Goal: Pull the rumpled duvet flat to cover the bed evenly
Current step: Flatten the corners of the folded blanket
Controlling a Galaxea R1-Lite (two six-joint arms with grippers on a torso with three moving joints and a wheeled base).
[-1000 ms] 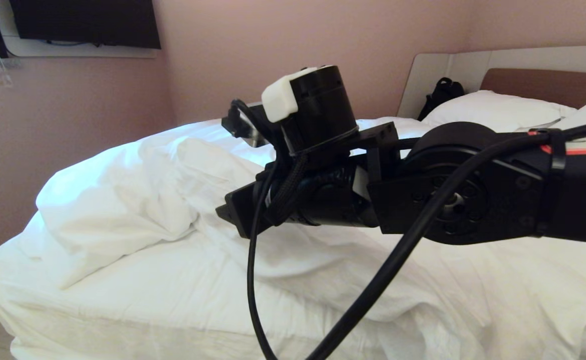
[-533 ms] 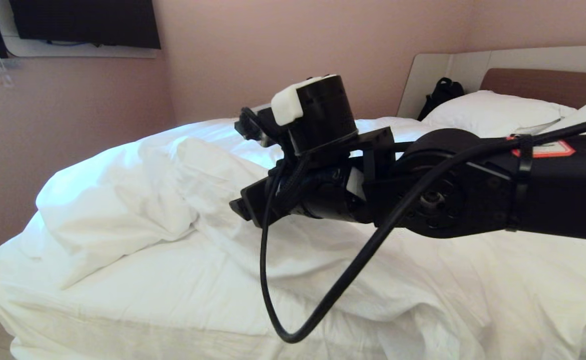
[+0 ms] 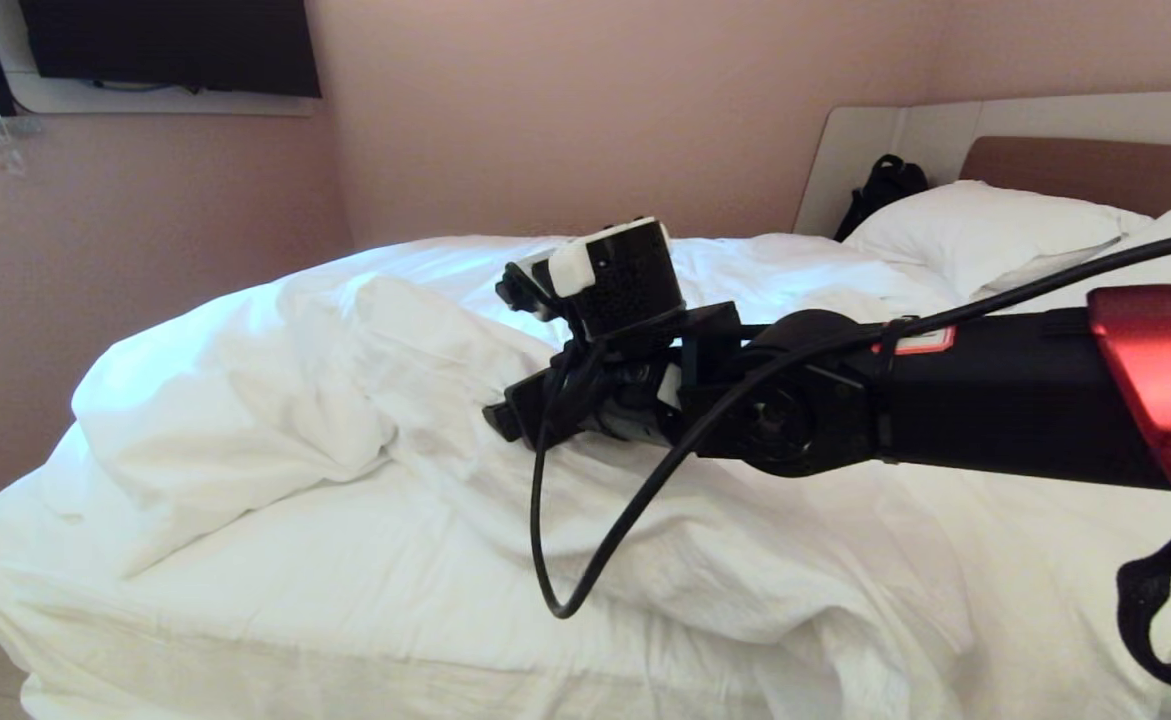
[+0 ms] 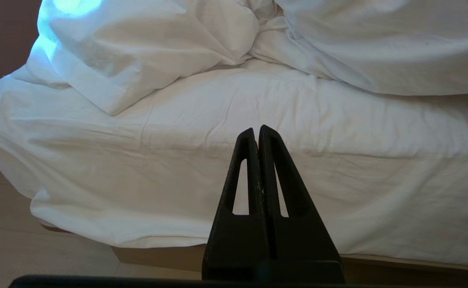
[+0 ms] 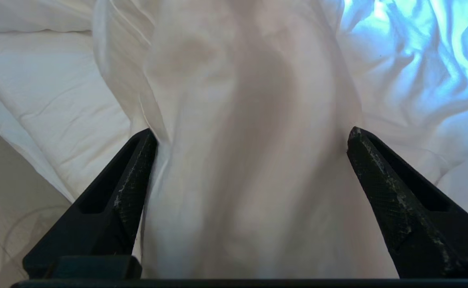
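Observation:
The white duvet lies bunched in thick folds across the far and left part of the bed, leaving bare mattress sheet along the near edge. My right arm reaches in from the right over the middle of the bed. Its right gripper is low against a raised ridge of the duvet. In the right wrist view the right gripper is open wide, one finger on either side of that duvet ridge. My left gripper is shut and empty, hanging in front of the bed's near side.
Two pillows lie at the brown headboard, with a black bag beside them. A pink wall runs close along the bed's far side. My right arm's cable loops down over the duvet. Floor and the tan base lie below the sheet.
My right arm has stretched farther out over the bed and sunk toward the duvet's ridge. Its cable loop has swung along with it. The duvet and the camera have not moved.

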